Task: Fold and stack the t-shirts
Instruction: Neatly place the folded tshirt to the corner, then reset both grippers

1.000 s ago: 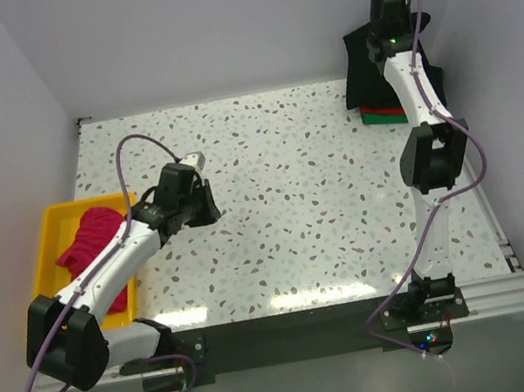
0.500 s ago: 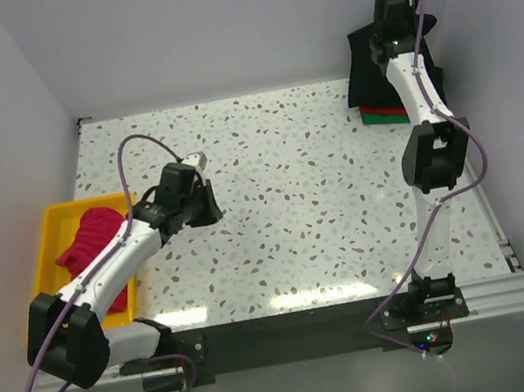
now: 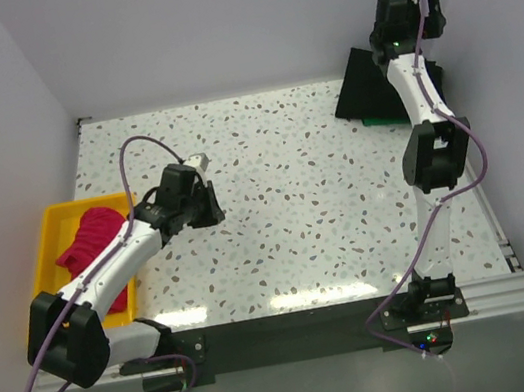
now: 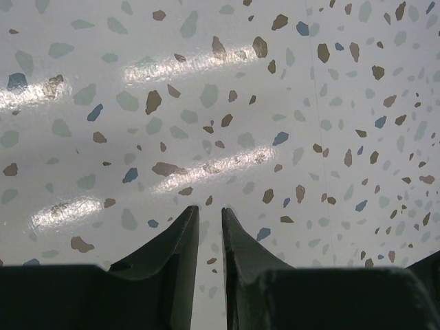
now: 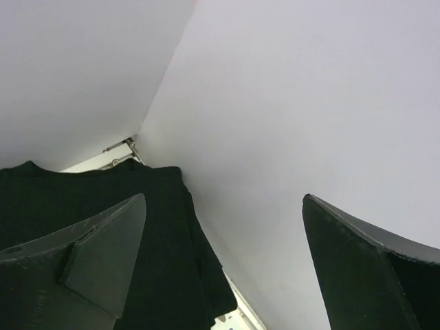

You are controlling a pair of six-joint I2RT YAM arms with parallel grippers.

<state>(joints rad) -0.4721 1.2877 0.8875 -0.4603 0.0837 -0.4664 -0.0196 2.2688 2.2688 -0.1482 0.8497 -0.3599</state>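
The right gripper (image 5: 223,199) is spread wide above the black t-shirt (image 3: 365,86), so the shirt lies free. The left gripper (image 4: 209,210) is slightly parted and empty.

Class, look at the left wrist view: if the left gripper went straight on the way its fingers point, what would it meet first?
Most likely the bare speckled table top. The left gripper points at it with nothing in between, though the gap is hard to judge.
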